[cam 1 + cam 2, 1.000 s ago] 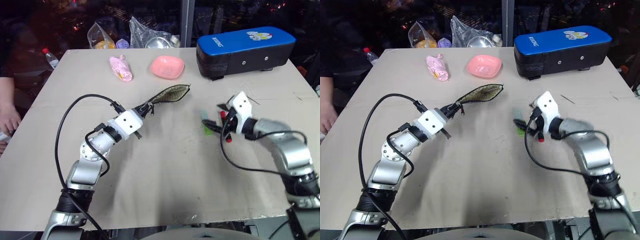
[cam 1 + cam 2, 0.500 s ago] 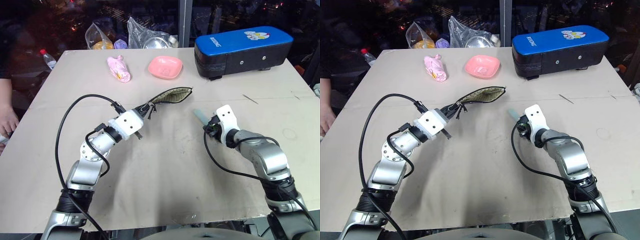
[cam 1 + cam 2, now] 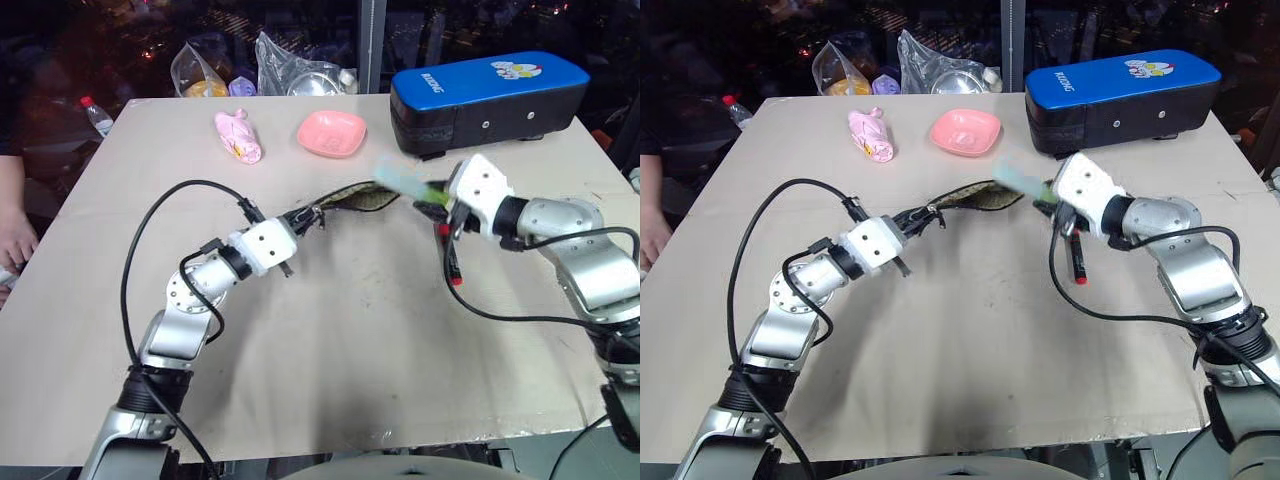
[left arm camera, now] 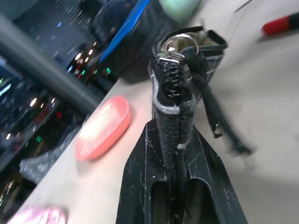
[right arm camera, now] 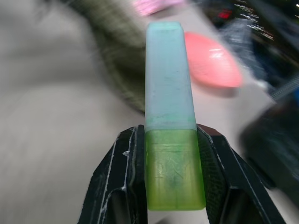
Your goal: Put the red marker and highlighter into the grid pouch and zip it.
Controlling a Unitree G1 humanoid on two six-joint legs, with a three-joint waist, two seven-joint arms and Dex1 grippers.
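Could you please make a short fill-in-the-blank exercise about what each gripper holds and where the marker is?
1. The right gripper is shut on the ____.
2. The left gripper pinches one end of the ____.
3. The red marker lies on the ____.
4. The dish near the pink bundle is ____ in colour.

Missing words: highlighter; pouch; table; pink

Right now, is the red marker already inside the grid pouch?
No, the red marker lies on the table, apart from the grid pouch, below the right claw.
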